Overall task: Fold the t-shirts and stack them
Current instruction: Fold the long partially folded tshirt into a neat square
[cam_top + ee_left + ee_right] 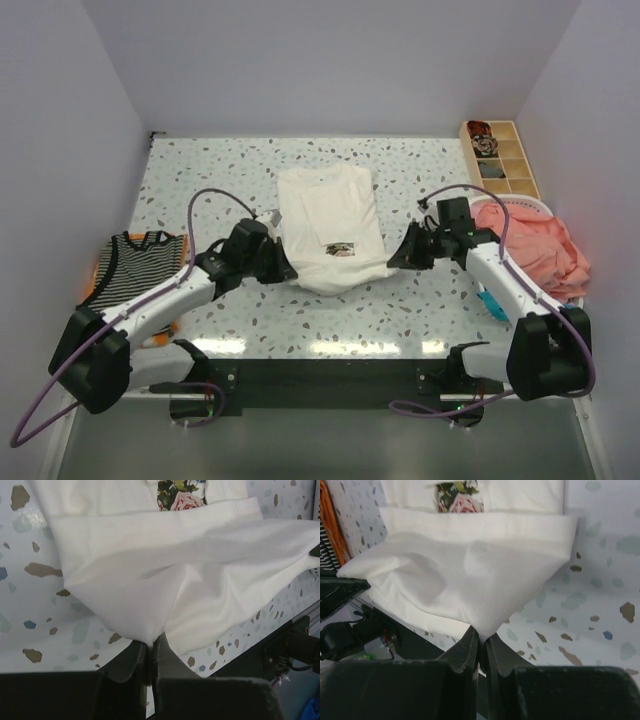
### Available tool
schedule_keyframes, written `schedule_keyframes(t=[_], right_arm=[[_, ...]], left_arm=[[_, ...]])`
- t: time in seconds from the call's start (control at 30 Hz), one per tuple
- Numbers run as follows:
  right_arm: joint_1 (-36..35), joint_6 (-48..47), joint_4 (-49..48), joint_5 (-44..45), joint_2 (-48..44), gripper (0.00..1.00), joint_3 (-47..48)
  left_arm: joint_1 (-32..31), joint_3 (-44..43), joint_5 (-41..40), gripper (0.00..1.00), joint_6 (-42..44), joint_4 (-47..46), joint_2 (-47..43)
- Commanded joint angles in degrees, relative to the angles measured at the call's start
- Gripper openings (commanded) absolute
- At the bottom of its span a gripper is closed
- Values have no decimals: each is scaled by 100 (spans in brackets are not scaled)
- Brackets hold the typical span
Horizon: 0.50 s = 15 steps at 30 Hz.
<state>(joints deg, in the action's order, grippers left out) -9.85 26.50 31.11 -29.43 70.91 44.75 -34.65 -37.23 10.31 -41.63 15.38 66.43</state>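
At the far left of the desk (pixel 220 170) a striped tee (pixel 135 268) lies flat near the edge, on top of an orange tee (pixel 101 272) that shows only as a thin border. Just to its right the left pincer (pixel 283 270) reaches in toward the middle. Its wrist view shows the two fingers (pixel 170 665) drawn narrow on a near-left corner of the cream tee (pixel 330 225), with the cloth running down to a point in the slit between them. The cream tee lies lengthwise at the centre of the desk, collar at the far end and rose print (pixel 340 249) low on the chest. Its near hem is raised off the surface and sags in soft folds between the two arms (the rest of the shirt rests flat beyond them). On the other side the right pincer (pixel 393 262) mirrors the first: nearly closed, pinching the near-right corner of the same hem, the fabric fanning up and away from its tips. The tee thus sits between the two pincers, touching both at its near corners. Further right a pink tee (pixel 535 245) lies crumpled near the edge, well apart from the cream one, and a compartmented wooden tray (pixel 500 158) stands in the far-right corner.
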Motion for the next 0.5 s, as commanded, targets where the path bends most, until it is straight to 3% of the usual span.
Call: schedule_keyframes(t=[0.0,0.23,0.47], right_arm=[[0,-49,-430,174,501,9,876],[0,-75,-615,341,1503,9,1921],[9,-5,-738,254,2514,9,2827]], left_arm=[[186,-776,-319,0,400,-87,545],[968,-1707,32,0,857,-333,1451],[1356,-2709,235,0,1306,-377,2338]])
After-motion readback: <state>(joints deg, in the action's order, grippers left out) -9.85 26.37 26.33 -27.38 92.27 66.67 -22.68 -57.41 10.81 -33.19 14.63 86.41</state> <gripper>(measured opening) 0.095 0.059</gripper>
